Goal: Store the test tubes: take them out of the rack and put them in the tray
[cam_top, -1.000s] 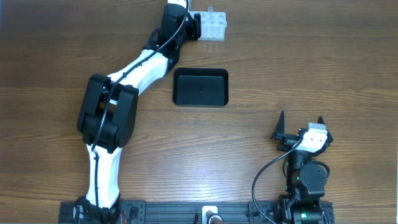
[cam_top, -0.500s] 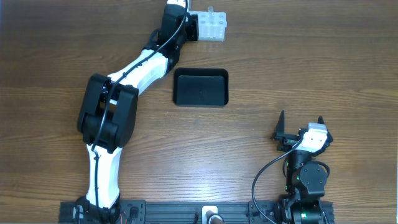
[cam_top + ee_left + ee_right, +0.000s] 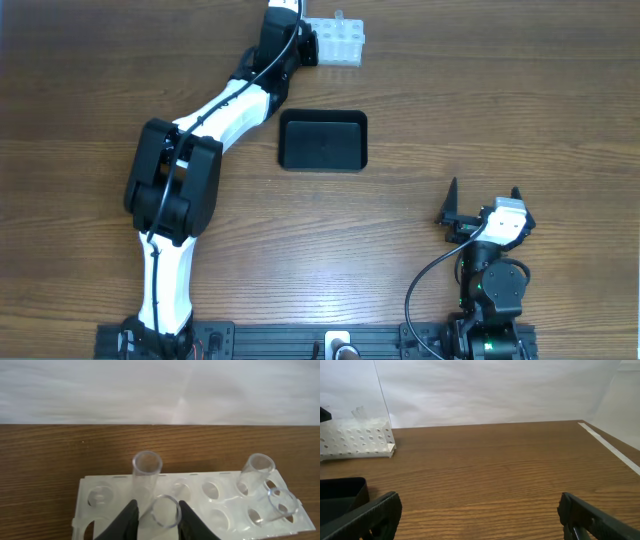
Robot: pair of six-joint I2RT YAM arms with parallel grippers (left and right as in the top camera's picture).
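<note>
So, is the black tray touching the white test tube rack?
Apart. The top view shows a strip of bare wooden table between the tray and the rack.

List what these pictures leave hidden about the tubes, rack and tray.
- Top view: the left arm covers one end of the white plastic rack; the clear test tubes are too small to count.
- Left wrist view: the frame edge cuts off the rack's near row.
- Right wrist view: the edge cuts the black rectangular tray; part of its inside is hidden.
</note>
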